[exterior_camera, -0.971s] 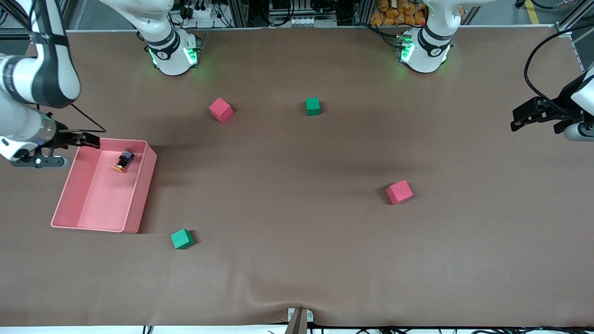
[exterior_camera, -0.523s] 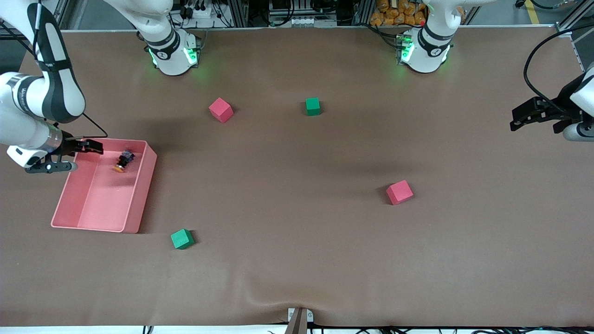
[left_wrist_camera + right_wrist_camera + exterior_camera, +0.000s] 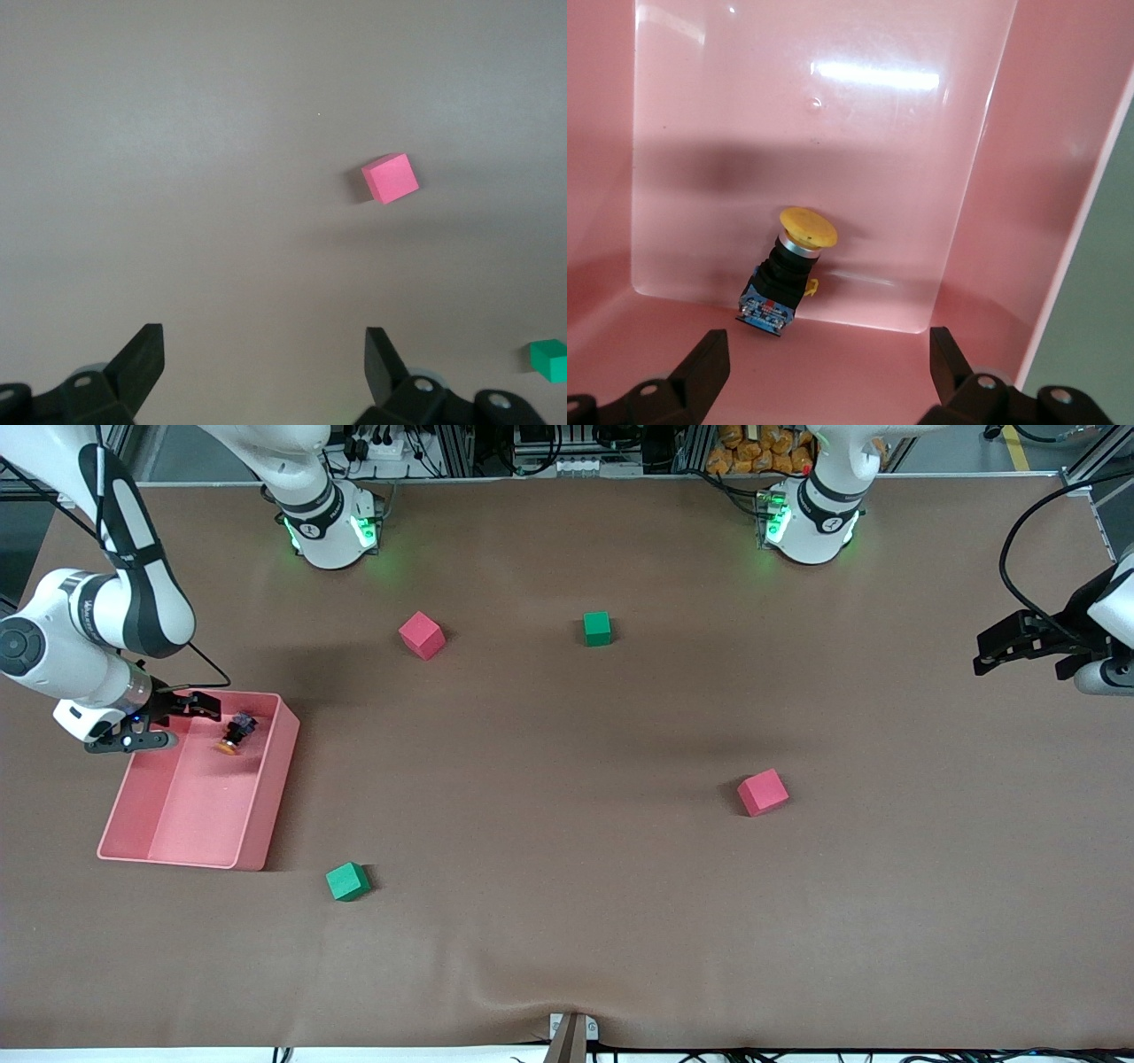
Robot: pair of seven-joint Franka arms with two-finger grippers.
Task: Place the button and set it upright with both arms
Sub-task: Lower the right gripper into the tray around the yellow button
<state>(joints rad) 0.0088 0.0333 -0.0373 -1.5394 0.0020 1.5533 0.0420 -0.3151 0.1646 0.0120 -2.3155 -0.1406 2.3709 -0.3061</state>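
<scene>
The button lies tipped on its side in the pink tray, near the tray's end farthest from the front camera. In the right wrist view the button shows a yellow cap, a black body and a blue base resting against the tray wall. My right gripper hangs open over that end of the tray, beside the button and apart from it; the right gripper has nothing between its fingers. My left gripper waits open over bare table at the left arm's end; the left gripper holds nothing.
Foam cubes stand loose on the brown table: a red cube and a green cube near the robot bases, a red cube mid-table, and a green cube close to the tray's near corner.
My right gripper has moved across the tray's end toward the button. The button, cubes and left arm have stayed where they were.
</scene>
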